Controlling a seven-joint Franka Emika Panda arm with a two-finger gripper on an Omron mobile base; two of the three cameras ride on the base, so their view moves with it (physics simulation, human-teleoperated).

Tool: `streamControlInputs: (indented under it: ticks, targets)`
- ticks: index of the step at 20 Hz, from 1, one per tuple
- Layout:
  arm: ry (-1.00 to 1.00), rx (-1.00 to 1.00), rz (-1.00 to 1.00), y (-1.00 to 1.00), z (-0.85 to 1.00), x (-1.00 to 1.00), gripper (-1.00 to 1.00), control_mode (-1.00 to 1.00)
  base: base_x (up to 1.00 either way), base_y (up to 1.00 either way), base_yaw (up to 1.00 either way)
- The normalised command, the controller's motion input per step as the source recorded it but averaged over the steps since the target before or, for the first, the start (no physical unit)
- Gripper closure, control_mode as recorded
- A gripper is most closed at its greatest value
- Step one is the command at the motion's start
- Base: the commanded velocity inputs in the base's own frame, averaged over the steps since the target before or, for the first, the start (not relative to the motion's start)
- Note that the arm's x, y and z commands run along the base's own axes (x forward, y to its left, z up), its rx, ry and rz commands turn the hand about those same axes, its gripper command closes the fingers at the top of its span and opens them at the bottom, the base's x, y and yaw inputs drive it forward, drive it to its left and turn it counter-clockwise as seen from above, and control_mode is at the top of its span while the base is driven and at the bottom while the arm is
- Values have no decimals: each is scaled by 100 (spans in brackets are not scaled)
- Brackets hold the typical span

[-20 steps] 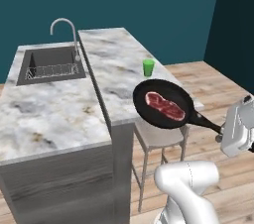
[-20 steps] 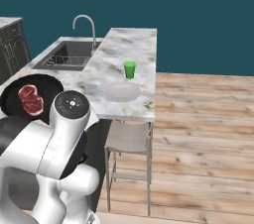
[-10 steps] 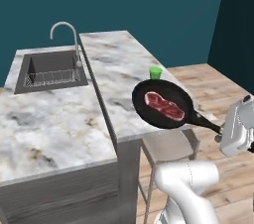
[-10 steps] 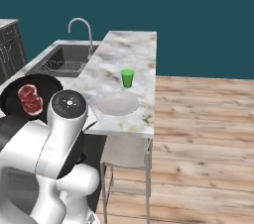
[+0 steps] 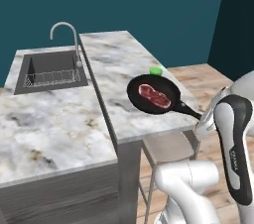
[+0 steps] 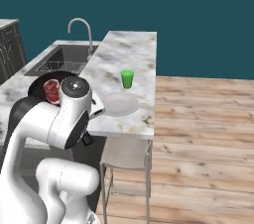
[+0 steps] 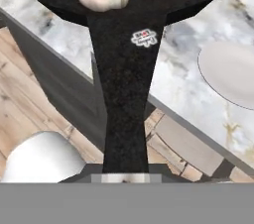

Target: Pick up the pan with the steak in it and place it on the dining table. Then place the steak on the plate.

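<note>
Step in hand: carrying the pan (image 5: 153, 96) to the table (image 5: 119, 64). Pincer pinches the handle end; the pan hangs above the table's near end, steak (image 5: 154, 94) inside.

Next move, judged: lower it level onto bare marble, clear of the plate (image 6: 120, 104) (near the right edge) and green cup (image 6: 127, 78).

Room: sink (image 5: 49, 71) with faucet, teal wall, wood floor, stool below.
</note>
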Motion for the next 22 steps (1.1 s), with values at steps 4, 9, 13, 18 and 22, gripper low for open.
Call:
streamControlInputs:
  ticks: [4, 9, 13, 18, 22]
  targets:
    - [1, -7, -11, 17, -13, 56, 100, -100, 0, 0, 0]
    - [1, -8, -7, 28, -14, 34, 100, -100, 0, 0, 0]
    - [2, 0, 0, 4, -1, 0, 100, -100, 0, 0, 0]
    - [4, 0, -3, 0, -24, -1, 100, -100, 0, 0, 0]
    - [5, 0, -7, 0, -28, 0, 100, -100, 0, 0, 0]
